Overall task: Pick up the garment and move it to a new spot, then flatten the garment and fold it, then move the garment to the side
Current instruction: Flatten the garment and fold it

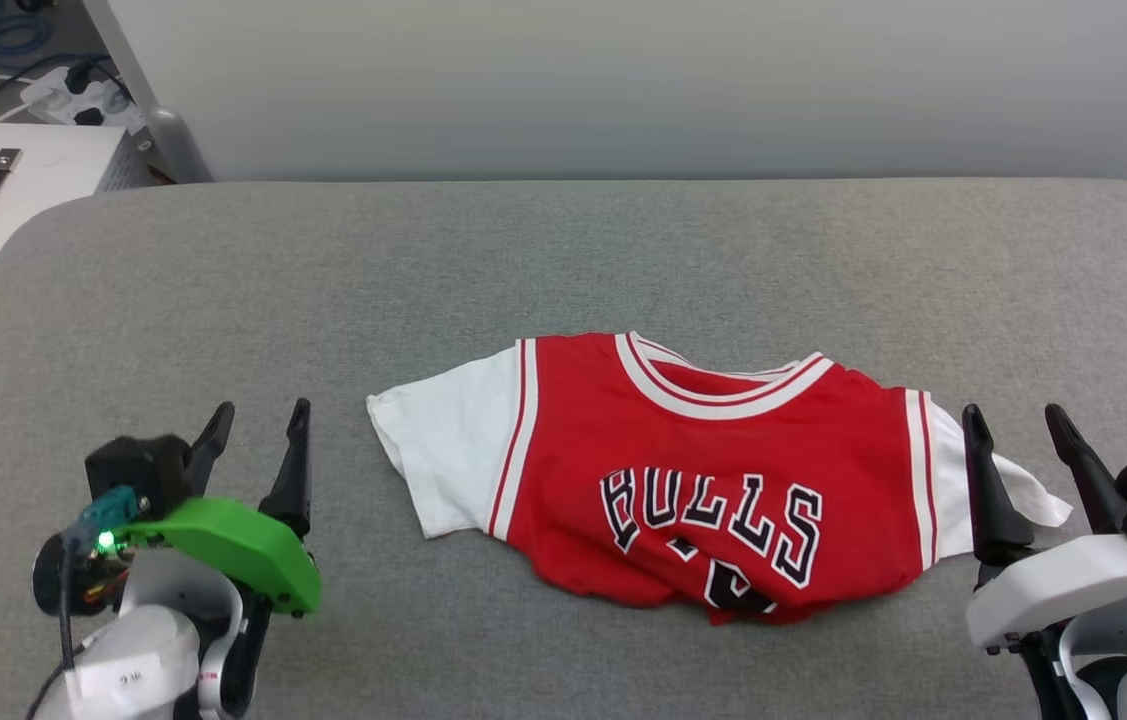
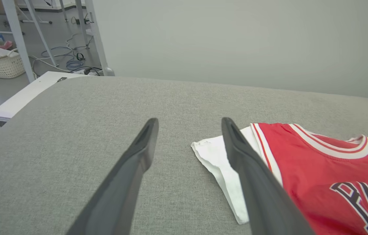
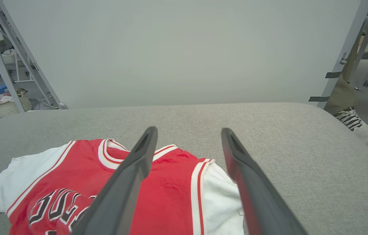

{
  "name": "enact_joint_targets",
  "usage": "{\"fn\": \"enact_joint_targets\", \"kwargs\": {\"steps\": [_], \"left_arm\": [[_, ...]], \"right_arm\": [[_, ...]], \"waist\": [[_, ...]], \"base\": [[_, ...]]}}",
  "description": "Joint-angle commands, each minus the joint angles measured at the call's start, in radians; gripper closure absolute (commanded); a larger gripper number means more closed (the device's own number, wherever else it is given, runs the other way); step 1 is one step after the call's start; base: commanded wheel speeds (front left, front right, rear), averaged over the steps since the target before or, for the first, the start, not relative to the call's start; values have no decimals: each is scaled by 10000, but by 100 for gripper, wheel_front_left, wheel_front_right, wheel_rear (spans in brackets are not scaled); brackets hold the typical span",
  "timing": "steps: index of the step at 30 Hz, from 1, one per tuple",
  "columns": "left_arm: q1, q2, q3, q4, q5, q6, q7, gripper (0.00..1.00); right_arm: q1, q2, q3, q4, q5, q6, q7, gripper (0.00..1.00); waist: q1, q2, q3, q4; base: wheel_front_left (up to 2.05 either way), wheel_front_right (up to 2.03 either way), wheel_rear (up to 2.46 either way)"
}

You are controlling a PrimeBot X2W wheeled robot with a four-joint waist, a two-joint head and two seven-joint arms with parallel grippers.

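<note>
**A:** On the grey padded surface (image 1: 563, 260) before you, where does the garment (image 1: 713, 470) lie?

**B:** In the middle, chest lettering up, its lower edge rumpled. Your left gripper (image 1: 262, 408) stands just off one end of it, and your right gripper (image 1: 1013, 410) is at the other. Both are spread wide and hold nothing.

**A:** So which step are you on?

**B:** The first pick-up, I'd judge, since nothing is lifted yet. You'll need to bring each gripper onto its side of the garment, close on cloth only, then lift evenly.
</note>
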Motion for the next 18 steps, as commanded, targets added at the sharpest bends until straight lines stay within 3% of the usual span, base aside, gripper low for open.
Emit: {"fn": "enact_joint_targets", "kwargs": {"steps": [1, 9, 15, 18], "left_arm": [[-425, 124, -41, 133, -185, -240, 278, 0], [-2417, 347, -757, 1746, -1175, -1753, 3242, 0], [-3797, 277, -1289, 3614, -1633, -2335, 5502, 0], [-4308, 334, -1240, 4495, -1888, -2481, 6141, 0]], "right_arm": [[-31, -6, 92, -123, -34, -7, -108, 0], [-211, -6, 382, -219, 144, -7, -311, 0], [-406, -5, 416, -150, 258, -7, -470, 0], [-529, -5, 507, -172, 281, -7, -522, 0]], "waist": [[0, 0, 239, -280], [0, 0, 857, -934], [0, 0, 1433, -1312], [0, 0, 1724, -1509]], "base": [[0, 0, 0], [0, 0, 0], [0, 0, 0], [0, 0, 0]]}}
